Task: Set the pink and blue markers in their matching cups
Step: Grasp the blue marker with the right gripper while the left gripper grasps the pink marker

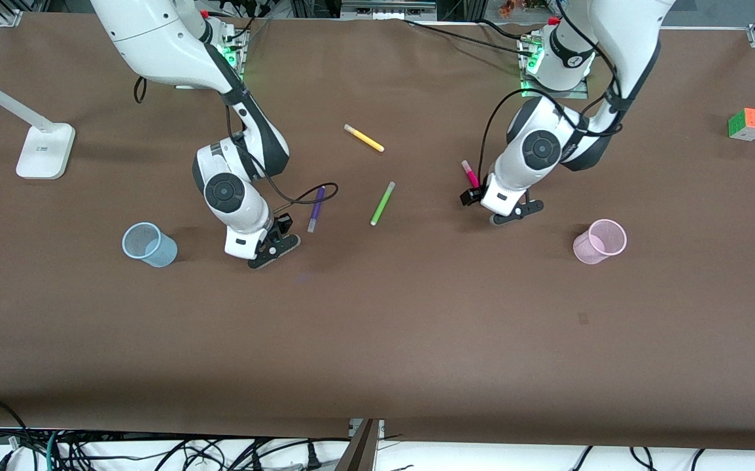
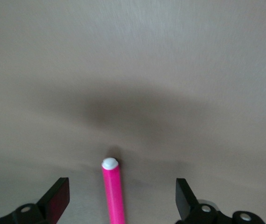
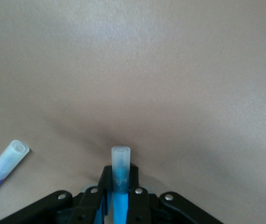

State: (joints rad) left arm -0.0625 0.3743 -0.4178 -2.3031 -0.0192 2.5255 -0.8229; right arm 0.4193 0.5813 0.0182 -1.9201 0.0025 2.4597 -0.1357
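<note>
My right gripper [image 1: 275, 247] is shut on the blue marker [image 3: 120, 170], whose greyish end sticks out past the fingers; the marker is hidden in the front view. It is low over the table between the pale blue cup [image 1: 148, 244] and the purple pen. My left gripper [image 1: 516, 212] is open, low over the table, with its fingers [image 2: 58, 199] on either side of the pink marker [image 2: 113, 193] and not touching it. The marker lies on the table and also shows in the front view [image 1: 469, 173]. The pale pink cup [image 1: 600, 241] stands upright toward the left arm's end.
A dark purple pen [image 1: 316, 209], a lime-green pen [image 1: 383, 203] and a yellow pen [image 1: 364, 138] lie mid-table. A colour cube [image 1: 748, 123] sits at the left arm's end. A white lamp base [image 1: 44, 150] stands at the right arm's end.
</note>
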